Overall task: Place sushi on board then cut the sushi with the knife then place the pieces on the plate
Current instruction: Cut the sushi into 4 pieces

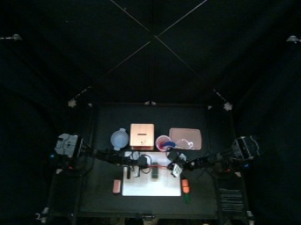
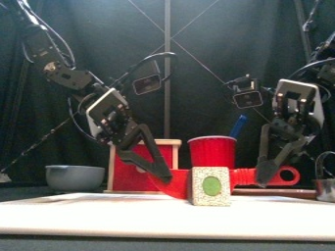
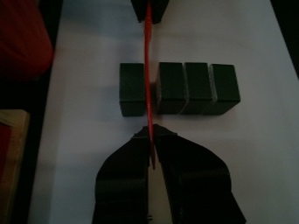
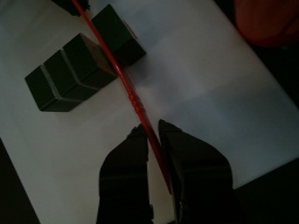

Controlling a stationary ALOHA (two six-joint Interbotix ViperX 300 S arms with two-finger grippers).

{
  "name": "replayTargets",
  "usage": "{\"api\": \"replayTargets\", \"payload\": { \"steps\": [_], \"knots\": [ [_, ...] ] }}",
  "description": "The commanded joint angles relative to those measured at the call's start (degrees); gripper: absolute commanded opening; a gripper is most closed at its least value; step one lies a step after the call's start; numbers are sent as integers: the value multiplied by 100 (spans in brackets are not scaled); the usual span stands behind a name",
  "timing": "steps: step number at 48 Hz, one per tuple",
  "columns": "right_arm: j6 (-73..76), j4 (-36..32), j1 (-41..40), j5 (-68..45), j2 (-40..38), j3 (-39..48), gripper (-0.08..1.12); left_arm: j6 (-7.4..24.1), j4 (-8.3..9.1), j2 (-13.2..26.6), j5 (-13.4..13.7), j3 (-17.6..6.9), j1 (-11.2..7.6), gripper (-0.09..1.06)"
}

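Sushi roll (image 2: 210, 185): rear blocks hidden (seen end-on).

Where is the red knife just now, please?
In the left wrist view the red knife crosses the sushi roll on the white board, between its end block and the other three; the left gripper and right gripper hold its ends.

Fingers (image 3: 126, 171) clamping red knife (image 3: 147, 52), blade between sushi roll (image 3: 198, 87) blocks, on white board (image 3: 263, 166)
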Motion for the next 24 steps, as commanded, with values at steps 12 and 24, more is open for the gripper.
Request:
{"api": "replayTargets", "payload": {
  "steps": [12, 24],
  "knots": [
    [44, -167, -545, 88, -88, -62, 31, 9, 255, -114, 79, 0, 97, 48],
    [44, -149, -519, 53, -281, -79, 31, 9, 316, -272, 176, -9, 114, 48]
  ]
}}
